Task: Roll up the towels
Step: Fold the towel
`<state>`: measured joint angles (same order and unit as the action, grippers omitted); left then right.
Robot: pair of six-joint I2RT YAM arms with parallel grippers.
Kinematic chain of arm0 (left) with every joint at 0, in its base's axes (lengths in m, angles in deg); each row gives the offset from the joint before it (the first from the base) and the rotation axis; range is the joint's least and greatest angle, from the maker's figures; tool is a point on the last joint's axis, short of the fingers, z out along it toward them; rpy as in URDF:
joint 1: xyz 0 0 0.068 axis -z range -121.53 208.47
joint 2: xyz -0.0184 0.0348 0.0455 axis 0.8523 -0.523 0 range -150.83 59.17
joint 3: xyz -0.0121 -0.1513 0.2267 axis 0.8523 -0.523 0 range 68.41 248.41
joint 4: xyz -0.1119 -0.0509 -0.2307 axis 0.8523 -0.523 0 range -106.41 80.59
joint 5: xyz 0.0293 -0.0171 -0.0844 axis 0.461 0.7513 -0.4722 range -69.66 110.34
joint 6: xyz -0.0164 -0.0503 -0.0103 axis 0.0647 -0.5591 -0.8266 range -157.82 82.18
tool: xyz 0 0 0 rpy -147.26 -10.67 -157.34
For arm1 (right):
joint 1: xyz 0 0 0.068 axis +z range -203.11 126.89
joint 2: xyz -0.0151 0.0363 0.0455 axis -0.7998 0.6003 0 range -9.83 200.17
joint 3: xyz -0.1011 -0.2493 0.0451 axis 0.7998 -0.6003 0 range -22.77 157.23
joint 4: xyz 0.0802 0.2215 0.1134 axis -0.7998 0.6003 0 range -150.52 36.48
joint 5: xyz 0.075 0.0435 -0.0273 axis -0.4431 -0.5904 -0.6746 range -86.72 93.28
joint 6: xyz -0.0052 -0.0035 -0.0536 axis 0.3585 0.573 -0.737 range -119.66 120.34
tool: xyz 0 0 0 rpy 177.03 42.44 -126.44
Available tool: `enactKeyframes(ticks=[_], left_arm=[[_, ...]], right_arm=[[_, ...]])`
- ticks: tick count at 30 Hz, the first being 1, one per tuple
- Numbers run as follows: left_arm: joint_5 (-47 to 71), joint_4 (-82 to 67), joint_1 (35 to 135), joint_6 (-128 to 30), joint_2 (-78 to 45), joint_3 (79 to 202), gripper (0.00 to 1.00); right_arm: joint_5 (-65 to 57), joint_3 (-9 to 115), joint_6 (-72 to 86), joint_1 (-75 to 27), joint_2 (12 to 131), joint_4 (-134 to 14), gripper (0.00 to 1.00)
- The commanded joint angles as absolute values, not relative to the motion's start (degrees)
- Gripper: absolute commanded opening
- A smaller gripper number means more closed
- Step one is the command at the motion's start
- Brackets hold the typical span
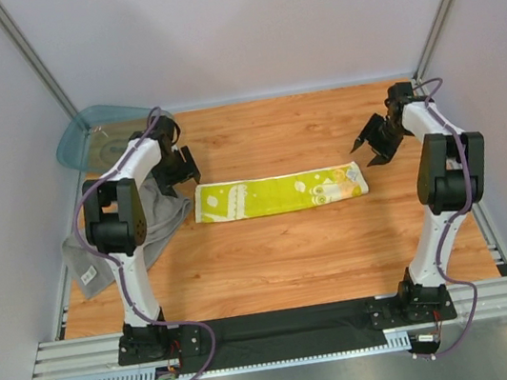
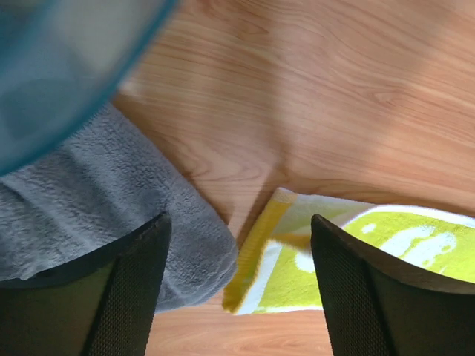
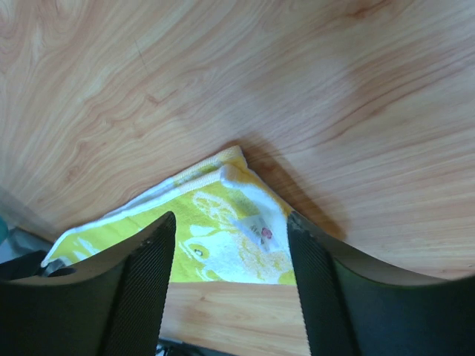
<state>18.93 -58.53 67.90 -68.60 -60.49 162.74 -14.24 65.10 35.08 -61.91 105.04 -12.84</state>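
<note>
cloth (image 1: 280, 192), yellow, lies flat between left tool (image 1: 188, 175) and right tool (image 1: 364, 153), jaws parted.

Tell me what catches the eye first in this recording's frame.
The bright yellow-and-white patterned cloth, a long flat strip in the middle of the wooden table, stands out most. The left tool and right tool hang open near its two ends. A crumpled grey terry towel lies at the left, near a translucent teal tub.
</note>
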Motion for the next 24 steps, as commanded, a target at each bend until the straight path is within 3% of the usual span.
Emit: enactKeyframes(ticks=[1, 4, 5, 9, 10, 14, 18, 24], left_arm=[[20.2, -62.5, 66.5, -66.5, -57.8, 164.0, 0.83], [21.8, -60.4, 66.5, -68.0, -51.0, 159.9, 0.83], [21.7, -59.3, 66.6, -68.5, -46.9, 156.0, 0.77], [24.0, -57.0, 69.8, -69.6, -39.4, 148.6, 0.71], [24.3, -56.5, 70.7, -70.2, -38.4, 146.7, 0.64], [21.6, -52.9, 76.4, -72.0, -35.8, 142.1, 0.59], [18.3, -48.2, 77.8, -73.4, -38.1, 138.9, 0.58], [19.6, -46.1, 77.7, -72.5, -42.8, 138.1, 0.56]], right_arm=[[-6.1, 67.8, 33.3, -62.3, 100.9, -8.5, 0.67], [-4.0, 65.4, 32.4, -62.2, 97.1, -9.3, 0.68], [-5.2, 62.0, 31.6, -62.0, 93.5, -10.2, 0.67], [-14.1, 48.9, 29.7, -59.0, 83.2, -19.6, 0.55], [-18.4, 47.3, 29.4, -58.3, 81.2, -22.6, 0.52], [-33.0, 41.7, 29.3, -54.5, 81.0, -30.5, 0.24], [-37.9, 37.7, 33.0, -53.8, 83.2, -36.9, 0.0], [-32.9, 37.7, 32.5, -54.2, 89.1, -35.8, 0.0]])
